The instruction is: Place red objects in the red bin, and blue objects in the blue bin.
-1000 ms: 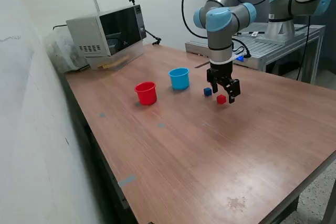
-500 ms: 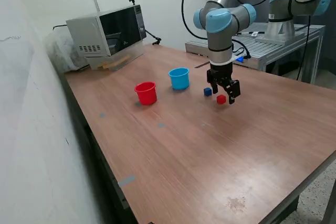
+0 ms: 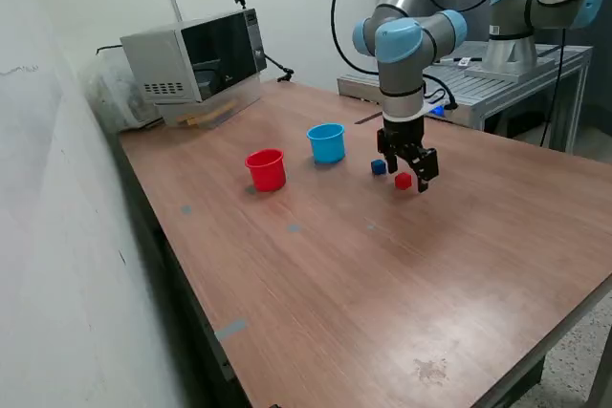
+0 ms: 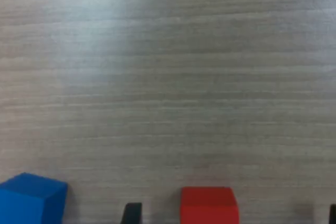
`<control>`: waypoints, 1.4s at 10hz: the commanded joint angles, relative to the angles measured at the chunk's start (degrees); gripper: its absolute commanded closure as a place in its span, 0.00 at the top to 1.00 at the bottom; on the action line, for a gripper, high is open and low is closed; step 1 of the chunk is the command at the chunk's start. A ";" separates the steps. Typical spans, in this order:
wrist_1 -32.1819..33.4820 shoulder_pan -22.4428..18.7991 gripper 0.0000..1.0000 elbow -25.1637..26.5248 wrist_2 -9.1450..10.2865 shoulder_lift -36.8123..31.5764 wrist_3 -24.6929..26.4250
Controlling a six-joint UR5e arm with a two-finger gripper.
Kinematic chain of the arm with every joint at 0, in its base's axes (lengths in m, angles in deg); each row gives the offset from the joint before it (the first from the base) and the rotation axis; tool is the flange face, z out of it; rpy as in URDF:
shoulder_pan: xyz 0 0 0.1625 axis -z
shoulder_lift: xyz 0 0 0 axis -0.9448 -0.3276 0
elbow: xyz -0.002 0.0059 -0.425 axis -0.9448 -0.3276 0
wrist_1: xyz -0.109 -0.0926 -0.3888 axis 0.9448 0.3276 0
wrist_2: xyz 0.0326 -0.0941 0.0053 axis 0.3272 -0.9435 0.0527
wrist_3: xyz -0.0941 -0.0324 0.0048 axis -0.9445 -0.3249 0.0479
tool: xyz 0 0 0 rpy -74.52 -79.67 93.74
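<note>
A small red cube [image 3: 403, 181] lies on the wooden table, with a dark blue cube [image 3: 379, 167] just beside it toward the exterior view's left. My gripper [image 3: 411, 179] hangs low over the red cube and is open. In the wrist view the red cube [image 4: 208, 205] sits between my two black fingertips [image 4: 131, 214], close to one of them, and the blue cube [image 4: 31, 200] lies outside them. The red bin [image 3: 266, 169] and the blue bin [image 3: 326, 142] stand upright further to the exterior view's left.
A microwave [image 3: 196, 53] stands at the table's far corner, with a plastic bag beside it. A second arm's base rests on a metal bench [image 3: 507, 74] behind the table. Bits of blue tape [image 3: 229, 329] dot the wood.
The gripper has sunk slightly toward the table at the red cube. Cubes and cups have not moved.
</note>
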 commanded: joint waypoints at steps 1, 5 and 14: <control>0.11 0.16 1.00 -0.11 0.55 0.32 0.00; 0.11 0.16 0.00 -0.28 0.55 0.40 -0.87; -0.68 0.52 0.00 -1.59 0.20 -0.99 -1.49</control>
